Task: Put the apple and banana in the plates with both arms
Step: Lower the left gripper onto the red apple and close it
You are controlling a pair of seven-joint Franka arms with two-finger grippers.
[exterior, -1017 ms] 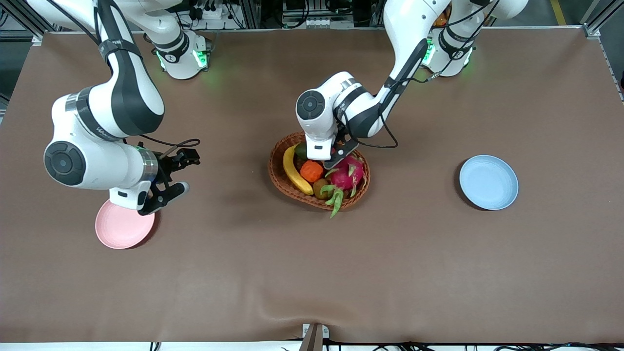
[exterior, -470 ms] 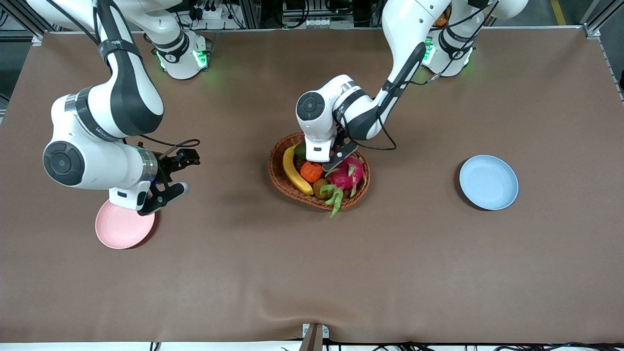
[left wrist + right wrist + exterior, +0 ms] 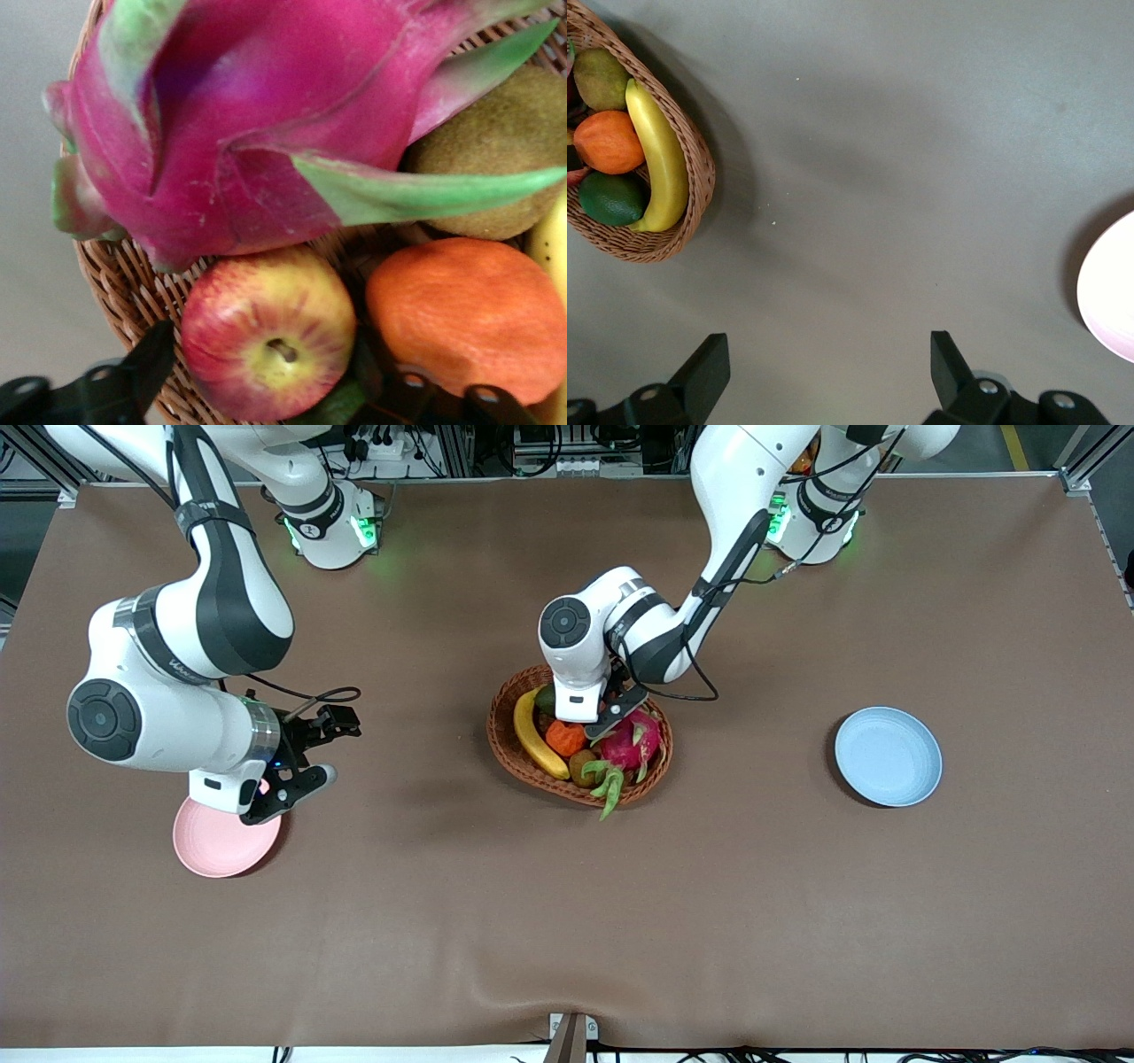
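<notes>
The left arm's black two-finger gripper (image 3: pixel 266 390) reaches into the oval brown wicker basket (image 3: pixel 514 757), fingers spread wide either side of the small red-and-yellow apple (image 3: pixel 267 332) without pinching it. The long yellow banana (image 3: pixel 534 735) lies in the basket toward the right arm's end. The right arm's black gripper (image 3: pixel 288 779) waits wide open over bare table beside the pale pink round plate (image 3: pixel 217 846).

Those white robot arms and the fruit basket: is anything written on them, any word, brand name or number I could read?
Right arm: a short pale word printed on its dark grey band, too small to read.
Left arm: no lettering can be made out.
Basket, fruit, pink plate, blue plate: no labels, stickers or numbers visible.
</notes>
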